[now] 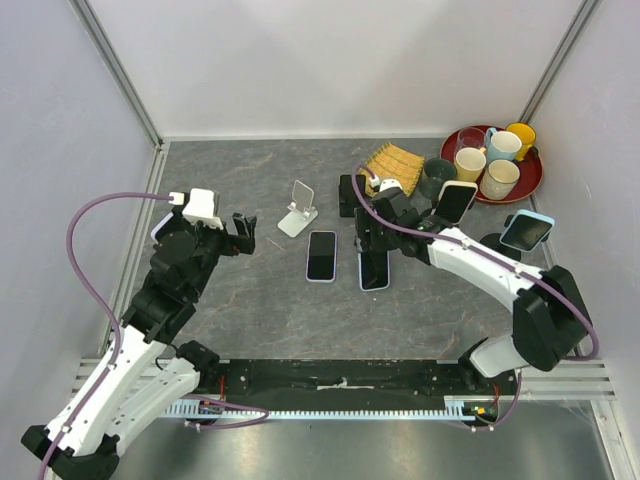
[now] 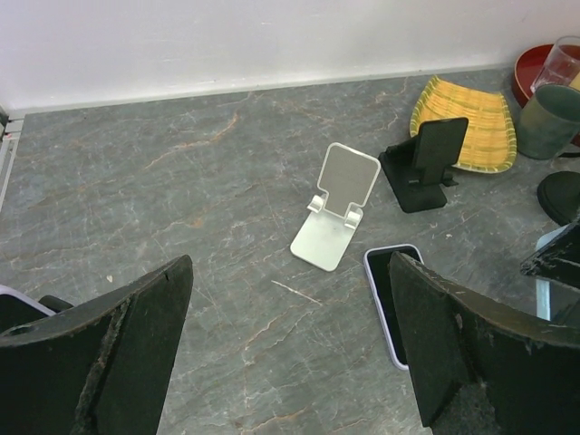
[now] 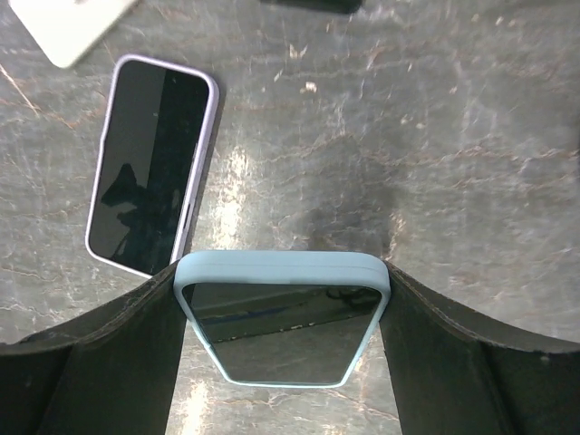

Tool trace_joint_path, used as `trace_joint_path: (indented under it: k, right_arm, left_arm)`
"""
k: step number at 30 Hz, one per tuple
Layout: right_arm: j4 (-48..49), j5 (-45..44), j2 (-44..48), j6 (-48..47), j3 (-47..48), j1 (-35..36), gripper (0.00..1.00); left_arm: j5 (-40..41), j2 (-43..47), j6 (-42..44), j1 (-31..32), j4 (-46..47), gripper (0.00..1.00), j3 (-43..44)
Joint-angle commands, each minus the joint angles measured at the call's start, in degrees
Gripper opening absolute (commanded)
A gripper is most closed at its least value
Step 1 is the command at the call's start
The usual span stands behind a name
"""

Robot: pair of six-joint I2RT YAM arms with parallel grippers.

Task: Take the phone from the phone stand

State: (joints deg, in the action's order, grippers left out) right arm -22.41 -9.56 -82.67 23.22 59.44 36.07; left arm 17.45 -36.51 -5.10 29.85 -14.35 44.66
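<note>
My right gripper is shut on a phone in a light blue case, held low over the table. In the right wrist view the phone sits squeezed between both fingers, screen up. A second phone in a lavender case lies flat on the table to its left; it shows in the right wrist view too. A white phone stand and a black phone stand both stand empty behind them. My left gripper is open and empty, left of the white stand.
Two more phones lean on stands at the right. A yellow woven mat, a dark cup and a red tray holding several mugs sit at the back right. Walls close in the table.
</note>
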Motion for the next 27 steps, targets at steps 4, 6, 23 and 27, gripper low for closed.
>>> trace_joint_path:
  k: [4, 6, 23, 27]
  right_arm:
    - [2.2, 2.8, -9.1, 8.6, 5.1, 1.1, 0.26]
    - [2.2, 2.9, -11.4, 10.9, 6.2, 1.3, 0.24]
    - [5.4, -5.7, -26.3, 17.8, 15.3, 1.5, 0.30]
    - [5.4, -9.1, -27.8, 17.1, 17.3, 1.5, 0.38]
  left_arm:
    - [0.2, -0.5, -0.6, -0.3, 2.6, 0.95, -0.1]
    - [0.3, -0.4, -0.6, -0.3, 2.5, 0.95, -0.2]
    - [-0.1, 0.3, -0.5, -0.3, 2.5, 0.95, -0.1]
    - [-0.3, 0.5, -0.5, -0.3, 2.5, 0.95, 0.0]
